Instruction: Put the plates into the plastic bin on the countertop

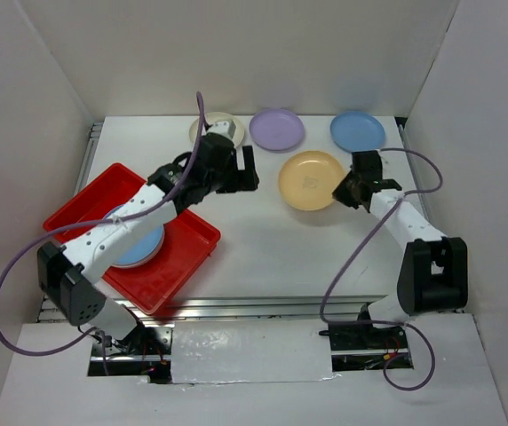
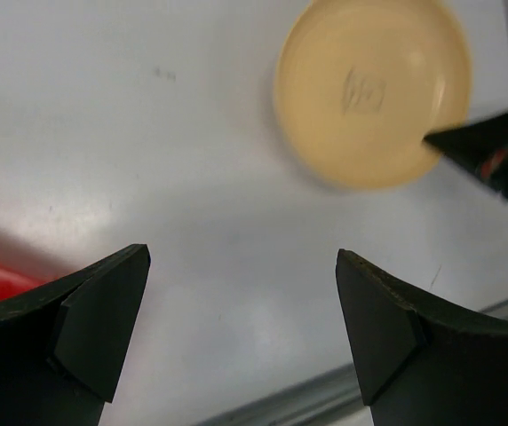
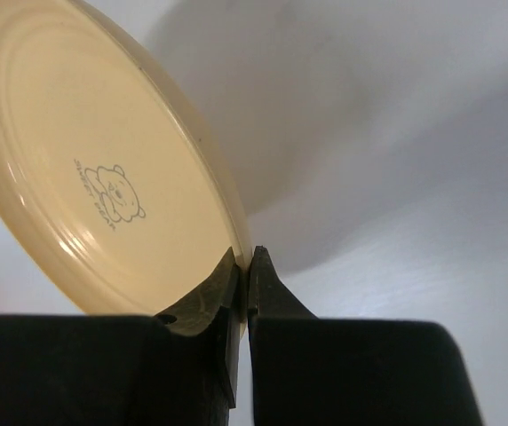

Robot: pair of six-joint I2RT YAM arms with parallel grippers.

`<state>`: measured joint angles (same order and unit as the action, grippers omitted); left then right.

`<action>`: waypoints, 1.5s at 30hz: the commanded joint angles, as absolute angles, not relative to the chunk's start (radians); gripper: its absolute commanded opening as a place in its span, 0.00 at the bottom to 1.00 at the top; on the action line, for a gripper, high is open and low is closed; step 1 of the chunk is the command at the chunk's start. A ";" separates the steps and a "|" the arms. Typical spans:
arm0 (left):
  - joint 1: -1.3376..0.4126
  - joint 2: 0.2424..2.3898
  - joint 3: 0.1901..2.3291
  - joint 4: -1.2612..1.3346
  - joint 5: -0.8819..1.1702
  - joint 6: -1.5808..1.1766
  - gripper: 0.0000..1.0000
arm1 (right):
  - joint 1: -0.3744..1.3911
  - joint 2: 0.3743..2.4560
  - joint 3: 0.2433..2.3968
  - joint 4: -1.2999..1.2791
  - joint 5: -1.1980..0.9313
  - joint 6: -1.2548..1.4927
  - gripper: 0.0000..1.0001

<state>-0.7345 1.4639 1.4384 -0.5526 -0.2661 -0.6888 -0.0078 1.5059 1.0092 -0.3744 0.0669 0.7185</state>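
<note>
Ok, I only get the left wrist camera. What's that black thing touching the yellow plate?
Observer: That's the right gripper, shut on the rim of the yellow plate.
Operator: Is anything in the red bin yet?
Observer: Yes, a blue plate lies in the red bin, partly under the left arm.
Operator: Any plates left?
Observer: Three along the far edge: the cream plate, the purple plate, the far blue plate.
</note>
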 commanded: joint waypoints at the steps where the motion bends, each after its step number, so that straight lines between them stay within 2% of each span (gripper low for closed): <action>1: -0.657 1.578 1.572 -0.538 -0.166 -0.617 0.99 | 0.124 1.399 1.010 -0.477 0.087 0.621 0.00; 5: -0.627 1.741 1.703 -0.638 -0.157 -0.584 0.99 | 0.232 1.246 0.963 -0.449 -0.023 0.641 0.00; 8: -0.609 1.790 1.721 -0.658 -0.141 -0.578 0.93 | 0.276 1.158 0.957 -0.424 -0.100 0.664 0.00; 10: -0.606 1.804 1.709 -0.644 -0.126 -0.581 0.83 | 0.297 1.129 0.971 -0.426 -0.126 0.670 0.00; 11: -0.607 1.809 1.703 -0.634 -0.117 -0.581 0.76 | 0.307 1.126 0.976 -0.426 -0.150 0.672 0.00; 12: -0.610 1.813 1.697 -0.630 -0.114 -0.586 0.62 | 0.311 1.127 0.980 -0.426 -0.159 0.673 0.00; 13: -0.614 1.821 1.697 -0.630 -0.117 -0.589 0.52 | 0.321 1.129 0.983 -0.428 -0.164 0.675 0.00; 14: -0.615 1.825 1.706 -0.637 -0.124 -0.592 0.37 | 0.324 1.129 0.985 -0.426 -0.172 0.678 0.00; 15: -0.618 1.828 1.713 -0.644 -0.136 -0.595 0.30 | 0.325 1.129 0.976 -0.417 -0.179 0.683 0.00; 17: -0.618 1.841 1.747 -0.679 -0.153 -0.597 0.01 | 0.328 1.126 0.965 -0.400 -0.192 0.686 0.01; 18: -0.615 1.842 1.755 -0.701 -0.184 -0.606 0.00 | 0.328 1.124 0.960 -0.397 -0.201 0.686 0.08; 19: -0.611 1.827 1.753 -0.712 -0.204 -0.614 0.00 | 0.327 1.123 0.956 -0.397 -0.198 0.686 0.26; 20: -0.601 1.812 1.746 -0.719 -0.225 -0.626 0.00 | 0.321 1.121 0.954 -0.399 -0.193 0.687 0.67; 22: -0.533 1.726 1.662 -0.701 -0.239 -0.664 0.00 | 0.308 1.115 0.946 -0.400 -0.183 0.686 1.00; 26: -0.310 1.484 1.348 -0.626 -0.215 -0.783 0.00 | 0.267 1.120 0.916 -0.388 -0.193 0.670 1.00; 29: -0.076 1.249 1.107 -0.580 -0.154 -0.845 0.00 | 0.245 1.137 0.881 -0.356 -0.219 0.663 1.00; 30: 0.055 1.199 1.057 -0.557 -0.137 -0.854 0.00 | 0.238 1.146 0.867 -0.345 -0.224 0.663 1.00; 32: 0.170 1.063 0.938 -0.567 -0.107 -0.870 0.00 | 0.241 1.172 0.861 -0.325 -0.250 0.663 1.00; 34: 0.355 0.968 0.864 -0.577 -0.078 -0.858 0.00 | 0.247 1.190 0.861 -0.316 -0.258 0.661 1.00; 41: 0.583 0.916 0.761 -0.594 0.033 -0.764 0.00 | 0.262 1.207 0.864 -0.311 -0.245 0.653 1.00; 45: 0.612 0.896 0.753 -0.591 0.098 -0.729 0.00 | 0.270 1.209 0.867 -0.313 -0.242 0.650 1.00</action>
<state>0.5964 0.9279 0.7364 -0.6289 -0.0151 -0.7746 0.2577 1.2068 0.8581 -0.3588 -0.2367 0.6670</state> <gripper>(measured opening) 0.053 0.997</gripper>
